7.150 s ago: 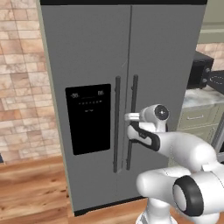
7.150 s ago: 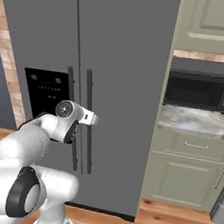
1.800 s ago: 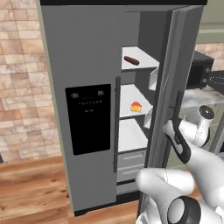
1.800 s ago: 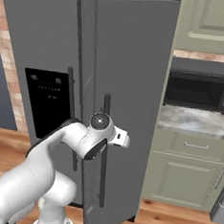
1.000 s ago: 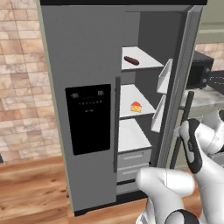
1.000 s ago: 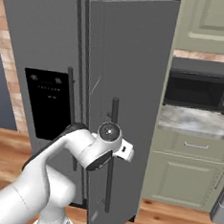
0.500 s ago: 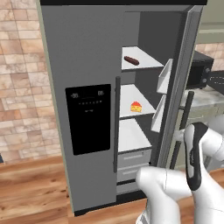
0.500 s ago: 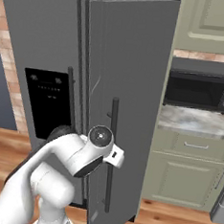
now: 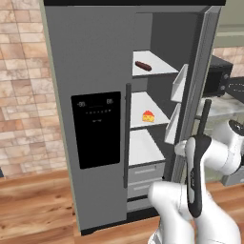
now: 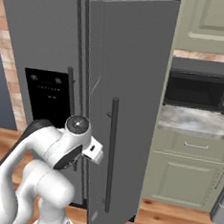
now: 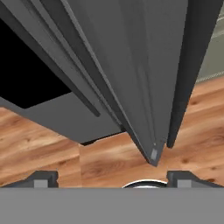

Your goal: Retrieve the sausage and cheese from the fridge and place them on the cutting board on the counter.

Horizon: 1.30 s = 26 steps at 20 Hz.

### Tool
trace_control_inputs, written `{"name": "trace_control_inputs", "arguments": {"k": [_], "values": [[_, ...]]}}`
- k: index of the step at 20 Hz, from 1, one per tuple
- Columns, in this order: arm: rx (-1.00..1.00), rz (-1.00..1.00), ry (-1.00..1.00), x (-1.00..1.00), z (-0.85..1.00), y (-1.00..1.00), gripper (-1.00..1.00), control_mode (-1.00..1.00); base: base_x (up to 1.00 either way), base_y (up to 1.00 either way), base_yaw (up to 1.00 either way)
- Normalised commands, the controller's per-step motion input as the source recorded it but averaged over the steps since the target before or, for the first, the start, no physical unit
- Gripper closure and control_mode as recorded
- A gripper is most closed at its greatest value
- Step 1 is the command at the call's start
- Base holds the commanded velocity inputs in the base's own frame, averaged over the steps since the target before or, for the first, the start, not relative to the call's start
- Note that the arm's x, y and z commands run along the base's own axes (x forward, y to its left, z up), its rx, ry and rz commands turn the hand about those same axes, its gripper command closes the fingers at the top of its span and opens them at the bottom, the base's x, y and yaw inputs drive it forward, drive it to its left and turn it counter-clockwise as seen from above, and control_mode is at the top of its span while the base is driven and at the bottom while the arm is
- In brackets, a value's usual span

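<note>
fridge (image 9: 95, 71): tall grey two-door unit; left door shut, right door swung out towards the arm, white shelves showing inside
dispenser panel (image 9: 97, 128): black, set in the shut left door, beside that door's dark vertical handle (image 9: 127, 136)
sausage (image 9: 143, 66): short dark reddish-brown cylinder lying on the upper white shelf (image 9: 159, 69), inside the open side of the fridge
cheese (image 9: 148, 116): yellow-orange wedge with a red face, on the next shelf down, towards its right front part, well below the sausage
drawers (image 9: 145, 172): pale grey, at the bottom of the open compartment, under a bare white shelf
open door (image 10: 130, 86): seen from outside in the right base view, standing at an angle; its long dark handle (image 10: 111, 154) runs down its face; in the hand view its lower corner (image 11: 153, 155) points down at the floor
gripper (image 11: 111, 178): looks down along the open door's edge; fingers (image 11: 41, 178) spread wide at both lower corners of the hand view, nothing between them, clear of the door handle
arm (image 10: 57, 152): white, bent, its wrist just left of the open door in the right base view
bench (image 10: 195, 121): marbled stone top right of the fridge, over pale grey-green cabinets (image 10: 187, 180)
microwave (image 10: 200, 85): black, standing on the bench
floor (image 11: 109, 157): wooden planks, under the fridge
</note>
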Motion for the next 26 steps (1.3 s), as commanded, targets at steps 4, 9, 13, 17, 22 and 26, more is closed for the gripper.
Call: {"name": "trace_control_inputs", "arguments": {"k": [4,9,13,17,22,26], "values": [[0.00,-0.07,0.08,0.00,0.05,0.81,-1.00,-1.00,0.00,0.00,0.00],[0.00,-0.16,0.06,0.20,0.17,0.68,-1.00,-1.00,0.00,0.00,0.00],[0.00,-0.30,0.00,0.32,0.19,0.52,-1.00,-1.00,0.00,0.00,0.00],[0.04,-0.35,0.00,0.44,0.09,0.36,-1.00,-1.00,0.00,0.00,0.00],[0.03,-0.47,-0.01,0.45,0.00,0.10,-1.00,-1.00,0.00,0.00,0.00],[0.04,-0.54,-0.01,0.39,0.00,0.09,-1.00,-1.00,0.00,0.00,0.00]]}}
